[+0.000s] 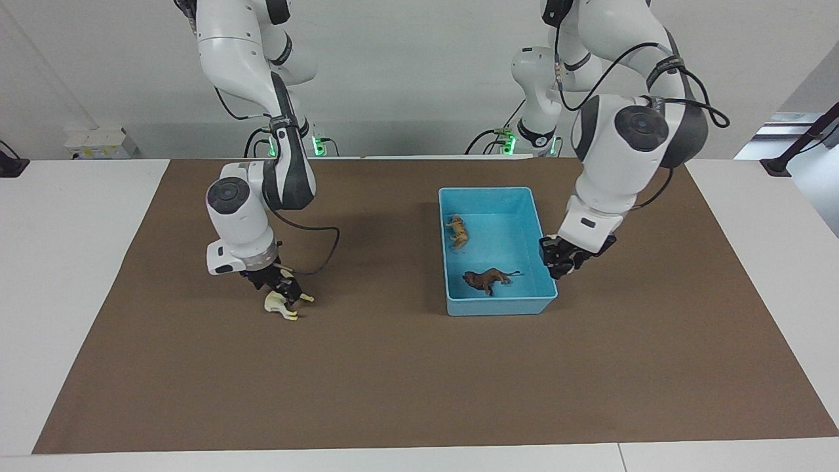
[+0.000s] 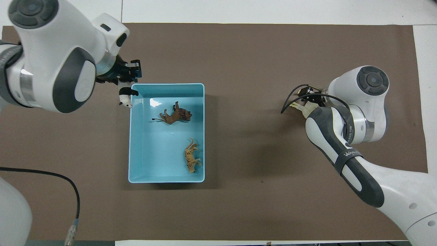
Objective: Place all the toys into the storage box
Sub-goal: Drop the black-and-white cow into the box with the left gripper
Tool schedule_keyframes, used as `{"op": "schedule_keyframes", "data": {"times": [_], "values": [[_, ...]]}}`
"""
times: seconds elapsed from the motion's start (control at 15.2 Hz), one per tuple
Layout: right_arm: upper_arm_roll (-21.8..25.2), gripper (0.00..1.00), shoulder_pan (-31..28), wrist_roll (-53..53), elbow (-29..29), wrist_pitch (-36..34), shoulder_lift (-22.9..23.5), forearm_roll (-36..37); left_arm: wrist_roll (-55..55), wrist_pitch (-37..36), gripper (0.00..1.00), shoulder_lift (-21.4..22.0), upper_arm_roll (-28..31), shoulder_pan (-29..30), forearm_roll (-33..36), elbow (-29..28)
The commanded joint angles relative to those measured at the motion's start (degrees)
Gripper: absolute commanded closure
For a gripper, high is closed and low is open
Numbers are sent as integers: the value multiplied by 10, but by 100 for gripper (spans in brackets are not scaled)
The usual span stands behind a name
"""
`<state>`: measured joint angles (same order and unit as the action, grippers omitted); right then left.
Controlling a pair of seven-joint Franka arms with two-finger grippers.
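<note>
Over the storage box (image 1: 495, 308) rim, left pincer (image 1: 565, 265) grips the panda (image 2: 127, 96).

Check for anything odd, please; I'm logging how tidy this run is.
Nothing damaged or spilled. The tiger and lion lie on their sides in the storage box. The panda is at a corner of its rim, under the left hand, not yet inside.

One marking can be made out: white lettering on the black strap (image 2: 349, 154) wrapped around the right arm (image 2: 341, 136) in the overhead view, but the letters cannot be read with confidence. Nothing else carries legible text.
</note>
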<state>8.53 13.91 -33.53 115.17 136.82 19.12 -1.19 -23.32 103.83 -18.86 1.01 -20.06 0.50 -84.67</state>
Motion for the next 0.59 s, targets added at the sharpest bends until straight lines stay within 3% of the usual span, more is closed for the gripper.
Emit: {"op": "schedule_keyframes", "data": {"times": [0.0,0.07,0.13,0.33,0.52], "values": [[-5,0,-8,16,24,36,1,-8,-18,2,0,33,13,-24,2,-52],[-5,35,-8,22,36,54,0,-8,-13,3,0,32,14,-24,2,-50],[-5,99,-6,26,36,52,0,-8,-5,4,0,32,15,-18,2,-48],[-6,100,1,59,6,-4,-2,-7,50,5,0,33,17,18,2,-43],[-11,100,3,61,-84,-144,-10,-6,149,-5,0,41,17,75,2,-28]]}}
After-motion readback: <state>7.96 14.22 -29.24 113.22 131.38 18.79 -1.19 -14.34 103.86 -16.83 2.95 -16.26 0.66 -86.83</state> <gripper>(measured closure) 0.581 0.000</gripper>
